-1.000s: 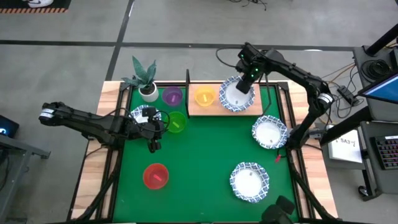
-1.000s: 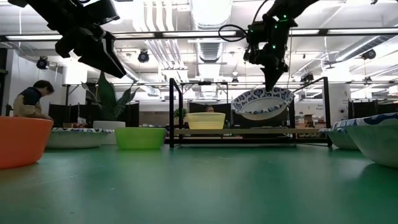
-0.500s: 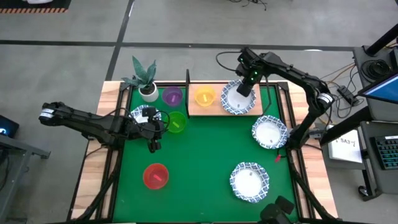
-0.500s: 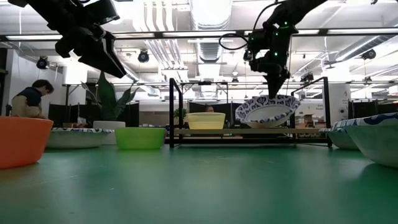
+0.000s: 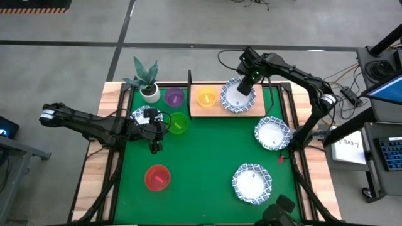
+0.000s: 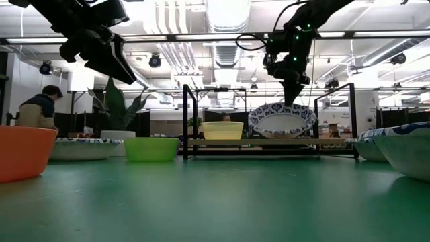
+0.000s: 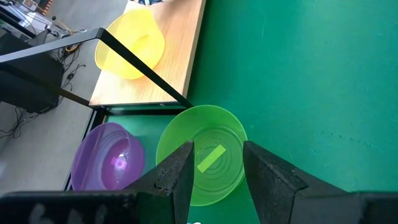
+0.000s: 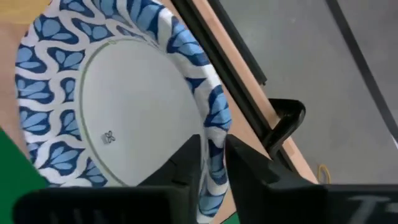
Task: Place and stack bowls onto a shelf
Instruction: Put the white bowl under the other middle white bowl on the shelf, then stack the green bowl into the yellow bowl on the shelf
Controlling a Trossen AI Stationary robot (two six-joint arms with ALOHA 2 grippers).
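The white bowl with blue rim [image 5: 238,96] is being released by the right gripper [image 5: 246,86], whose fingers are opening around the rim at approx. 1 o'clock of the bowl. In the right wrist view the rim passes between the two fingers [image 8: 189,163]. The bowl sits on the shelf [image 5: 200,110], at the right end of the board, and in the low view it is seen tilted, its inside facing the camera.

A yellow bowl [image 5: 206,96] stands on the same shelf, at 9 o'clock from the white bowl and near it. A purple bowl [image 5: 173,96] is on the mat just beside the shelf's left end, w/ a green bowl [image 5: 178,122] at its 6 o'clock. A red bowl [image 5: 157,177] lies toward the front left of the mat.

Two more patterned bowls are on the right side, one [image 5: 272,133] near the mat's edge and another [image 5: 252,183] at 7 o'clock of it.

The left gripper [image 5: 156,139] hangs above the mat at approx. 8 o'clock of the green bowl, jaws moderately apart and holding nothing; the green bowl is seen between its fingers [image 7: 171,175] in the left wrist view.
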